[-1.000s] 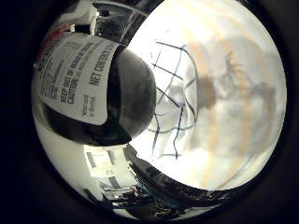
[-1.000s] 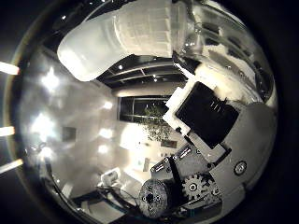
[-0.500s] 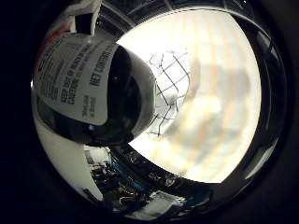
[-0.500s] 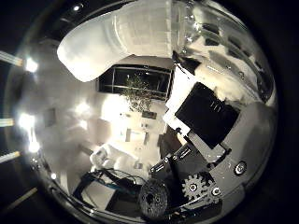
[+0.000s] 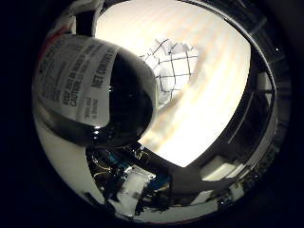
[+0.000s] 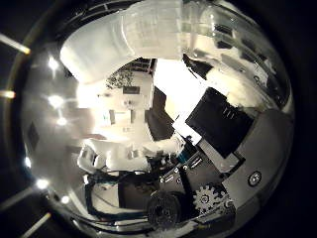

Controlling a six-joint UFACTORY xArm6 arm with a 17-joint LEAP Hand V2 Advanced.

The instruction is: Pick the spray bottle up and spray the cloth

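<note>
The spray bottle (image 5: 90, 85) fills much of the right little finger side palm view: a clear body that looks dark here with a white printed label, close against the palm. The right thumb side palm view shows a white, translucent finger of my hand (image 6: 223, 149) arching across the top, with the hand's black, white and geared parts below it. The cloth (image 5: 171, 66), white with a dark grid pattern, lies crumpled on the light table (image 5: 214, 114), away from the bottle and below the palm.
Past the table's edge stands blue and white equipment (image 5: 133, 185). The right thumb side palm view looks out into a room with bright ceiling lights (image 6: 54, 99) and a potted plant (image 6: 124, 77).
Both views have swung, so the camera has moved. The cloth now looks smaller and farther from the palm. The bottle keeps its place against the palm.
</note>
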